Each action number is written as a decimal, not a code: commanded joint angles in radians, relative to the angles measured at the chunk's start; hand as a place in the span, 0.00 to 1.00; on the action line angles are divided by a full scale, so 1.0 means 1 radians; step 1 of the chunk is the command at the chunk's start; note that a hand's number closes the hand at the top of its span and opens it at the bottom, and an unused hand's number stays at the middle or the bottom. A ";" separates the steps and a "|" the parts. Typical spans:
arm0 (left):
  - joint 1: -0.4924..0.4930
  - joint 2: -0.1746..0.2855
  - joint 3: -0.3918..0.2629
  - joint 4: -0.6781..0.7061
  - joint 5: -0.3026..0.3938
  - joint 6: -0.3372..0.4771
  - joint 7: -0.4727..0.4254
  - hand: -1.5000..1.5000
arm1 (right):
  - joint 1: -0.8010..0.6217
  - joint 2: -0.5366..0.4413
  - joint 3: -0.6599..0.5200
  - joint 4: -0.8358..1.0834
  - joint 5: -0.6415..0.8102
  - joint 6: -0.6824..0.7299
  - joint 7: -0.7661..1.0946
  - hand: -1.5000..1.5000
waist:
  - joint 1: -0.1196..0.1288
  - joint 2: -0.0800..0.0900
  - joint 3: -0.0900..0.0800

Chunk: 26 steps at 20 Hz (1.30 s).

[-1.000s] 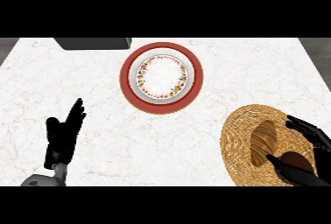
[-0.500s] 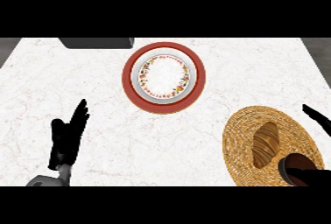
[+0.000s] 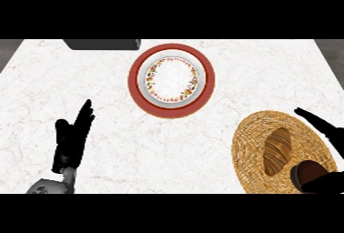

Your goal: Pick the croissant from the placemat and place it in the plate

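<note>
Head view, counter (image 3: pixel 222 168) of white marble with faint veins. Count: one croissant, one placemat, one plate, two hands, one dark grey block. Croissant (image 3: pixel 277 151) lies on the round woven straw placemat (image 3: pixel 247 139), a little left of the mat's middle; long axis runs near-to-far from the robot, far end tipped slightly right, one tapered tip pointing away and the other pointing back toward the view's lower edge. Placemat sits at lower right of the counter. Plate (image 3: pixel 205 78), wide red rim with a white centre ringed by a flowered band, stands at upper centre, well apart from the mat, nothing on it. Right hand (image 3: pixel 321 182) is over the mat's right side, spread wide: fingers straight, reaching up past the mat's right edge; thumb low, just beside the croissant's near end; contact cannot be told; it grasps nothing. Left hand (image 3: pixel 71 140) rests at lower left, fingers straight and up, holding nothing. Dark grey block (image 3: pixel 104 44) at the counter's far edge, upper left
</note>
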 commanded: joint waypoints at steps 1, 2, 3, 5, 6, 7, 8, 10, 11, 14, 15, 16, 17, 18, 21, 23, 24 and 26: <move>-0.004 0.001 0.029 0.001 0.011 -0.033 -0.007 0.50 | -0.059 -0.003 0.028 -0.009 -0.004 0.121 0.132 0.00 | -0.003 0.000 0.000; 0.038 -0.009 -0.002 -0.059 -0.017 -0.010 0.030 0.50 | -0.086 0.001 0.014 -0.008 -0.018 0.154 0.153 0.00 | -0.001 -0.001 0.001; 0.012 -0.040 0.005 0.017 -0.043 0.003 -0.008 0.50 | -0.044 0.049 0.043 -0.053 0.034 0.123 0.172 0.00 | -0.008 -0.001 0.001; -0.040 -0.014 0.064 0.084 -0.010 -0.065 -0.024 0.50 | -0.092 0.095 0.043 0.118 0.089 0.105 0.064 0.00 | -0.006 0.001 0.001; 0.011 -0.004 0.060 -0.011 -0.025 -0.055 0.023 0.50 | -0.110 0.061 -0.019 0.110 0.046 0.183 0.081 0.00 | -0.005 -0.001 0.001; 0.066 -0.039 0.017 -0.066 -0.066 -0.014 0.014 0.50 | -0.088 0.054 -0.046 0.060 0.023 0.213 0.107 0.00 | -0.006 -0.002 0.001; 0.033 -0.040 0.058 0.049 -0.032 -0.058 -0.057 0.50 | -0.109 0.122 0.022 0.186 0.128 0.123 0.017 0.00 | -0.004 0.000 0.001; 0.015 -0.063 0.049 -0.010 -0.077 -0.033 0.012 0.50 | -0.130 0.173 0.027 0.082 0.139 0.170 0.133 0.00 | -0.006 -0.001 0.001; -0.004 -0.028 0.096 0.021 -0.041 -0.100 0.012 0.50 | -0.091 0.165 0.013 0.090 0.164 0.168 0.084 0.00 | -0.008 -0.001 0.001; -0.043 -0.064 0.100 0.074 -0.068 -0.088 -0.006 0.50 | -0.051 0.106 -0.054 0.096 0.143 0.242 -0.003 0.00 | -0.012 -0.001 0.001; -0.008 -0.088 0.111 0.127 -0.065 -0.093 -0.085 0.50 | -0.127 0.182 -0.018 0.119 0.177 0.227 0.081 0.00 | -0.008 0.000 0.001; 0.070 -0.101 0.061 0.003 -0.104 -0.061 -0.051 0.50 | -0.103 0.201 -0.010 0.097 0.192 0.221 0.072 0.00 | -0.006 -0.001 0.001; 0.056 -0.080 0.087 -0.059 -0.100 -0.076 0.028 0.50 | -0.084 0.178 -0.067 0.081 0.181 0.264 0.049 0.00 | -0.007 -0.002 0.001; 0.017 -0.065 0.132 0.041 -0.075 -0.106 -0.035 0.50 | -0.096 0.245 0.003 0.133 0.241 0.194 0.051 0.00 | -0.007 -0.001 0.001; 0.053 -0.096 0.114 -0.039 -0.088 -0.114 0.016 0.50 | -0.124 0.263 -0.037 0.189 0.260 0.226 0.032 0.00 | -0.007 -0.001 0.001; 0.042 -0.101 0.142 0.038 -0.106 -0.130 -0.053 0.50 | -0.088 0.251 -0.061 0.152 0.271 0.265 0.012 0.00 | -0.009 -0.001 0.001; 0.019 -0.131 0.104 -0.002 -0.138 -0.080 0.023 0.50 | -0.108 0.316 -0.014 0.169 0.299 0.210 0.039 0.00 | -0.008 -0.001 0.001; 0.016 -0.172 0.087 0.058 -0.173 -0.061 -0.041 0.50 | -0.129 0.307 -0.018 0.226 0.337 0.213 -0.004 0.00 | -0.007 0.000 0.001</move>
